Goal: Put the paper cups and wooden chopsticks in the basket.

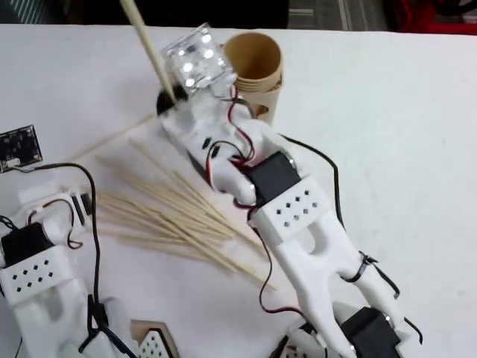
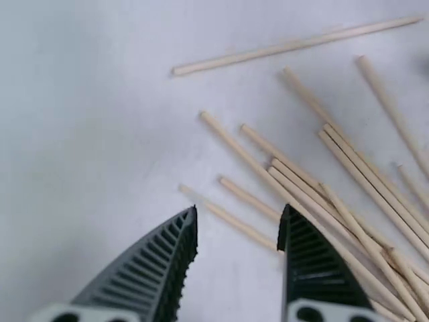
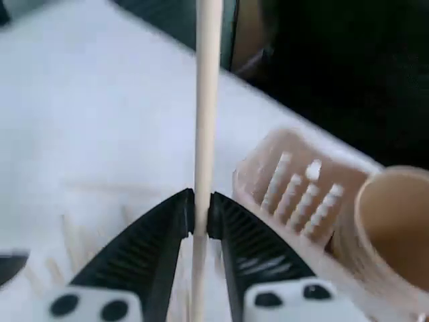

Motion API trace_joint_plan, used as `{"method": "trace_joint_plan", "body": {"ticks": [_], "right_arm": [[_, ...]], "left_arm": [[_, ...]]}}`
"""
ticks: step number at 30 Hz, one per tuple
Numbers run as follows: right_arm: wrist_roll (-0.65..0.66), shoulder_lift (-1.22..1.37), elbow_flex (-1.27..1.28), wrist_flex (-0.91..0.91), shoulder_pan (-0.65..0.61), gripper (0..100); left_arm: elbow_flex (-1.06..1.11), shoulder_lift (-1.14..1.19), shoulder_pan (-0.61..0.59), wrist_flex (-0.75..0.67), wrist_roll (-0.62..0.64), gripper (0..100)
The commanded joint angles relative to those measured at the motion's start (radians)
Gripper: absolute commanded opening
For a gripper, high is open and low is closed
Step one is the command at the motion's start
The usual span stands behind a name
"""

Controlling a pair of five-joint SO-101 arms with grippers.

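**tim:** ok, what's the layout here, starting from the left side?

**jo:** The left gripper [image 2: 240, 211] hangs over the table [image 1: 402, 134] with its jaws apart and nothing between them. The loose chopsticks [image 1: 171, 216] are fanned out flat on the table, at roughly 2 o'clock from that arm in the high view. Their long axes mostly run from 10 to 4 o'clock. So for the pile, that's clearly the nearer arm.

**tim:** and the other arm?

**jo:** The right gripper [image 3: 200, 196] is clamped on one held chopstick [image 3: 208, 100]. It's pinched low on the stick, so most of the length pokes out past the fingertips, more or less in line with the jaws. From above, the free end points off toward 11 o'clock.

**tim:** so where's the basket from there?

**jo:** The basket [image 3: 295, 181] is just beside those fingertips. The paper cups [image 1: 253, 63] are stacked right next to it, at about 2 o'clock from the gripper in the high view. I honestly can't tell if the cups are inside the basket or just behind its wall. My guess is the drop comes down to swinging toward 2 o'clock. It'd also need to tip the stick so its long axis goes down into the basket instead of lying across the rim.
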Motion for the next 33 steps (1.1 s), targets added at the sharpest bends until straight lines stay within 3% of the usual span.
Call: {"method": "trace_joint_plan", "body": {"ticks": [1, 11, 19, 28, 33], "right_arm": [[-0.015, -0.031, -0.034, -0.179, 0.028, 1.9], [-0.009, 0.084, -0.032, -0.562, 0.113, 1.9], [-0.009, 0.332, -0.032, -0.736, 0.179, 2.0], [-0.015, 0.463, -0.029, -0.716, 0.191, 3.0], [-0.015, 0.452, -0.034, -0.625, 0.186, 15.1]], "left_arm": [[0.006, -0.015, 0.007, -0.051, 0.011, 20], [0.006, -0.015, 0.007, -0.054, 0.009, 20], [0.006, -0.015, 0.007, -0.054, 0.009, 20], [0.006, -0.015, 0.007, -0.054, 0.009, 20], [0.006, -0.015, 0.008, -0.054, 0.011, 21]]}}
